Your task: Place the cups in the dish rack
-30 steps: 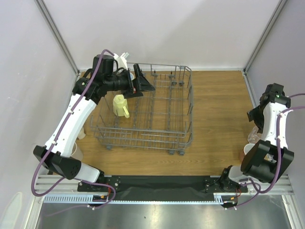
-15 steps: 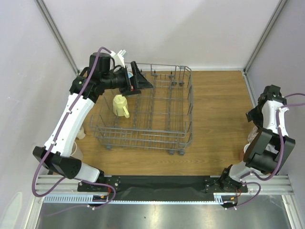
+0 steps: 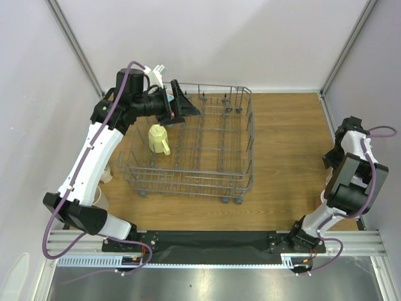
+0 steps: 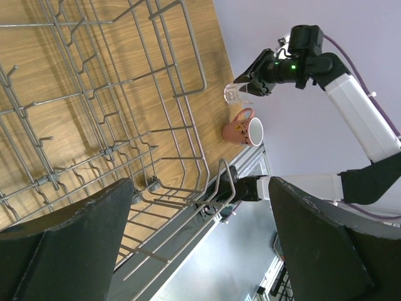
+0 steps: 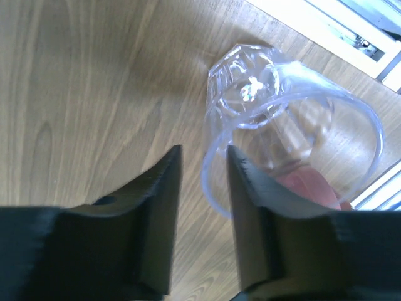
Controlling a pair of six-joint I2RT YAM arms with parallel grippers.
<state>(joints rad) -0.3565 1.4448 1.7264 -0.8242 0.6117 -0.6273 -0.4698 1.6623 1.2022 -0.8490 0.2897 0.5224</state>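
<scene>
Moved: right tool [image 5: 203,157] has swung down at the worktop's [image 3: 288,157] right edge; left tool [image 4: 202,185] has drawn slightly back over the rack's far-left corner.
Right tool: fingers a narrow gap apart, straddling the rim wall of the clear glass [image 5: 282,106], not visibly pinching it.
Left tool: spread wide, holding nothing.
Dish rack [image 3: 213,169]: beneath the left tool.
Pale yellow cup [image 3: 159,139]: inside the rack, just nearward of the left tool.
Salmon pink mug [image 4: 241,130]: just past the glass from the right tool.
</scene>
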